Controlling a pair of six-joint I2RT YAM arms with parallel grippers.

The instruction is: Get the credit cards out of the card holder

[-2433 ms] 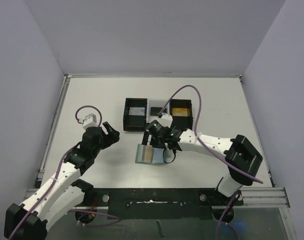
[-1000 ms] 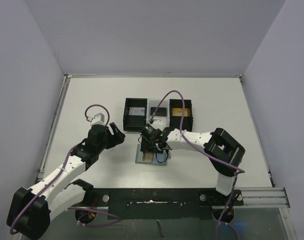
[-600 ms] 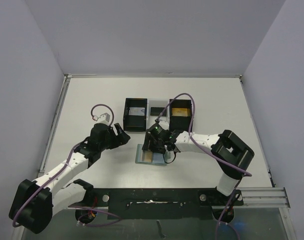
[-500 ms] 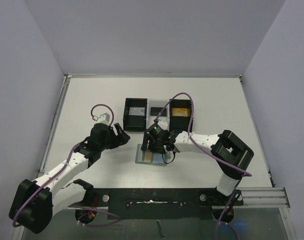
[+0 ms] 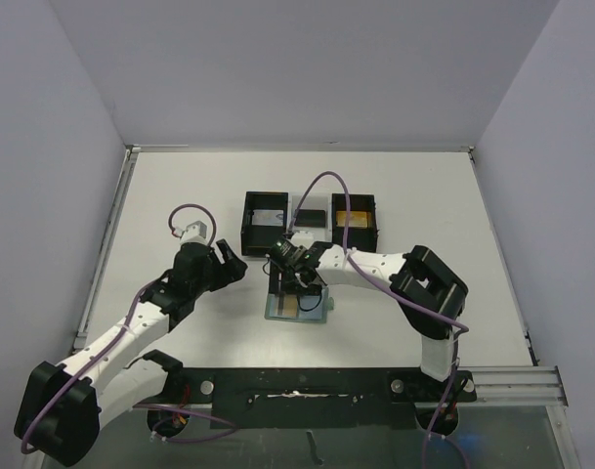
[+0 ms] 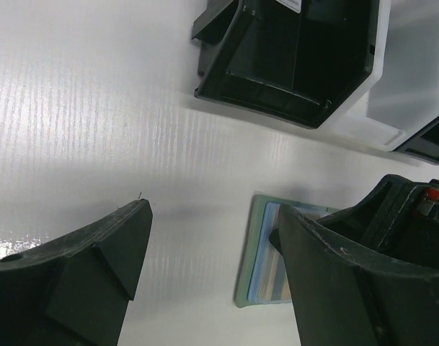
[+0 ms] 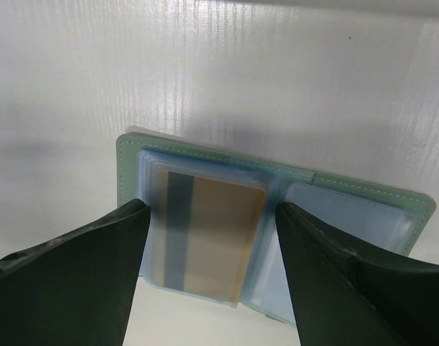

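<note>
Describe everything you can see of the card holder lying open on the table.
The card holder is a small bifold wallet, grey-green outside with a stitched edge, and looks like soft leatherette. It lies flat and opened out on the white table, on the arms' side of the black tray. Inside are two pale blue clear pockets. One holds a gold card with a dark stripe; the other looks empty. The right gripper stands open astride the filled pocket; whether it touches cannot be told.
</note>
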